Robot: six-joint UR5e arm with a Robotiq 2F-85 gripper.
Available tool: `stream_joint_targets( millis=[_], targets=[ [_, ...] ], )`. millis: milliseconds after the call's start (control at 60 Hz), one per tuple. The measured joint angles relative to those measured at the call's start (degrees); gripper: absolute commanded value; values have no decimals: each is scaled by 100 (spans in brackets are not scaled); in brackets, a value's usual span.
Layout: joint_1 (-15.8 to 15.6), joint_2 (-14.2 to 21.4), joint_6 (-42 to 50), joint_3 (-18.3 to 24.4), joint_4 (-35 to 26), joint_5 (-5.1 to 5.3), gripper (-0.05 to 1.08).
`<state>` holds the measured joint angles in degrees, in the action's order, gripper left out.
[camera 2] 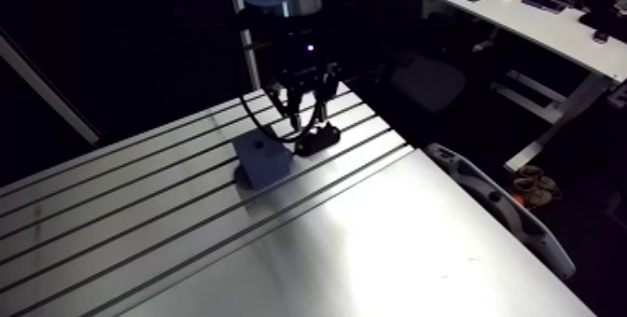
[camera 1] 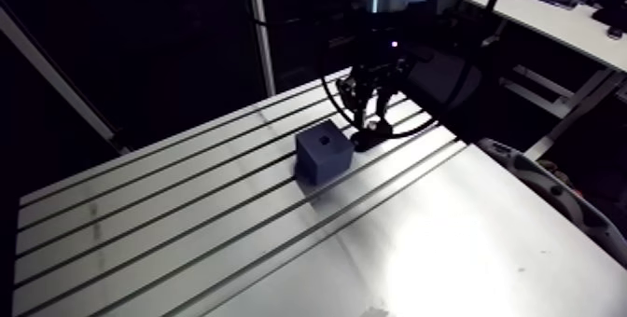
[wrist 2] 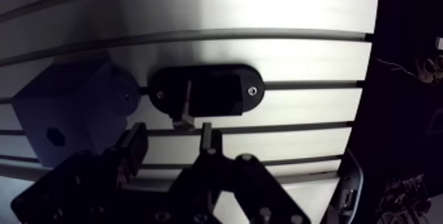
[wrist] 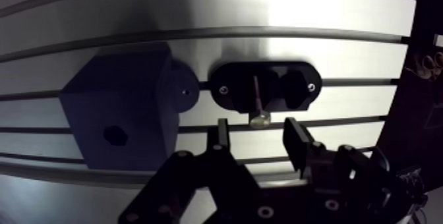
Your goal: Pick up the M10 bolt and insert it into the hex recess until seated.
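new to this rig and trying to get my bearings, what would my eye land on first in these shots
A dark blue block with a hex recess in its top stands on the slotted table. Right beside it lies a black oval holder with the bolt resting in it, head toward the gripper. The gripper hangs open, its fingertips just short of that head.

Block: dark navy blue. Holder: black. Bolt: silver metal. Table: bright aluminium, striped with dark parallel slots.
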<state>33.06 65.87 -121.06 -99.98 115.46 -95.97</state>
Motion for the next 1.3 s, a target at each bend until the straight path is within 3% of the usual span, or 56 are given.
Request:
stream_joint_targets(
  millis=[1300],
  targets=[
    [0,-72,-44,-63,202,3,47]
  ],
)
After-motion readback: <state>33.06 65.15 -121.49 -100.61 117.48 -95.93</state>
